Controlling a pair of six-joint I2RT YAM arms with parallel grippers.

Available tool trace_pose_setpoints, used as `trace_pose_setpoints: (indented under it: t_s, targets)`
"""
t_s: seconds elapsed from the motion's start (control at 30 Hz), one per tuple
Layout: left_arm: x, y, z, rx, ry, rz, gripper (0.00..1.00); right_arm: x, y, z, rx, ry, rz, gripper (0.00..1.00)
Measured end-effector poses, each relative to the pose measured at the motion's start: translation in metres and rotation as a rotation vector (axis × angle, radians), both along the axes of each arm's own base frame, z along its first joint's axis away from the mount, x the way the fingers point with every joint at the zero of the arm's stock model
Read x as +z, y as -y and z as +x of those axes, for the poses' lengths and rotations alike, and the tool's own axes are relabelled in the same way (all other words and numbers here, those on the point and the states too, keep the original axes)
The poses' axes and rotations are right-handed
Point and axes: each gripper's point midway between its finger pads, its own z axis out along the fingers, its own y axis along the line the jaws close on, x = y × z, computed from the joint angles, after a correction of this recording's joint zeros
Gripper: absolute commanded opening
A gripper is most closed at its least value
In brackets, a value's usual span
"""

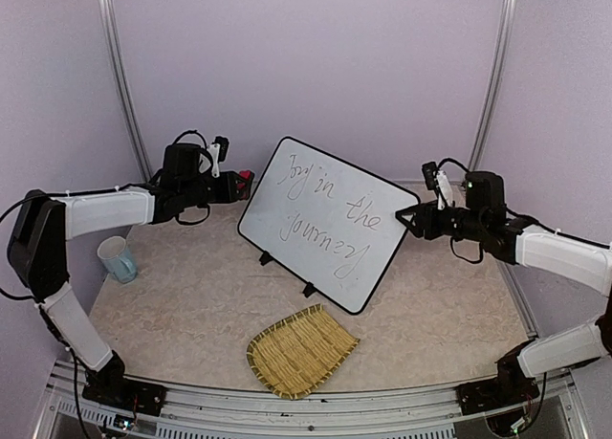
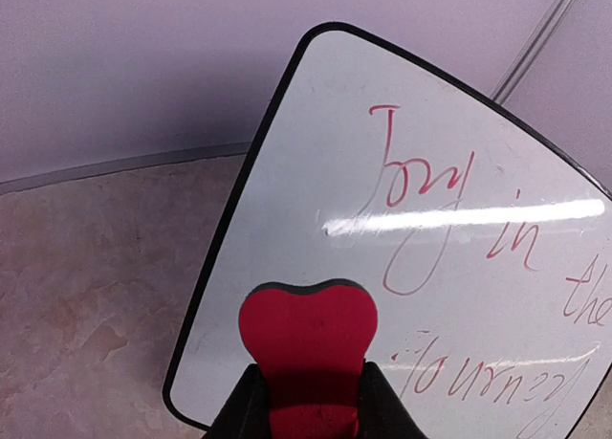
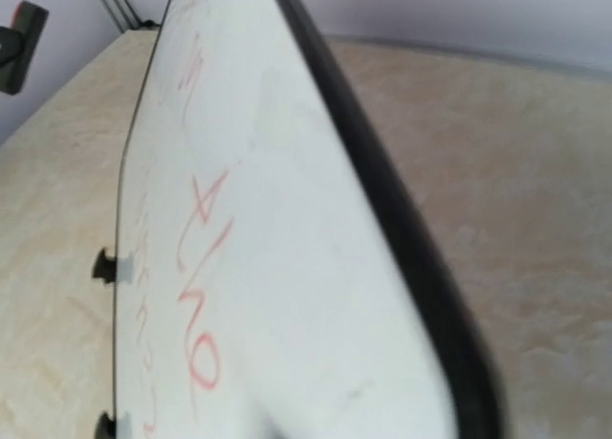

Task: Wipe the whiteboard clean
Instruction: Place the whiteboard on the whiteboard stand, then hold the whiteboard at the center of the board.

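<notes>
Nearest, by the arms' bases, lies one woven straw mat (image 1: 301, 351), flat on the mottled beige table (image 1: 172, 305) and bearing no writing; one pale blue cup (image 1: 118, 259) stands upright well off to the left, with no readable label.

Beyond the mat, mid-table, the whiteboard (image 1: 325, 224) stands on its two black feet (image 1: 267, 259), leaning back and turned on the diagonal, its left end farther away than its right; it carries the only writing in the scene, a cursive hand in two lines, "Joy in the" above and "journey" below, four words in all; the strokes look dark from above and red from the wrist cameras; a bright streak of glare crosses the upper line in the left wrist view.

At the board's upper left corner, the left gripper (image 2: 311, 406) is clamped on one red heart-shaped eraser (image 2: 306, 329) with a thin black backing, the lobes pointing at the board, just short of its face.

At the board's right corner is the right gripper (image 1: 409, 219); its own camera shows only the blurred black rim and the word "the" sideways; its jaws are apart.
</notes>
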Motion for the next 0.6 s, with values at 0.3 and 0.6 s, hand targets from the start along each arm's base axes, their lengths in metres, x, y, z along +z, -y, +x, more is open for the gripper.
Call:
trace_pose_setpoints:
  t_s: [0.3, 0.6]
  targets:
    - [0.012, 0.000, -0.011, -0.019, 0.024, -0.042, 0.28, 0.036, 0.024, 0.024, -0.051, 0.052, 0.021, 0.86]
    - [0.020, 0.002, -0.015, -0.038, 0.051, -0.064, 0.28, 0.061, 0.018, 0.064, 0.076, -0.006, 0.127, 0.85]
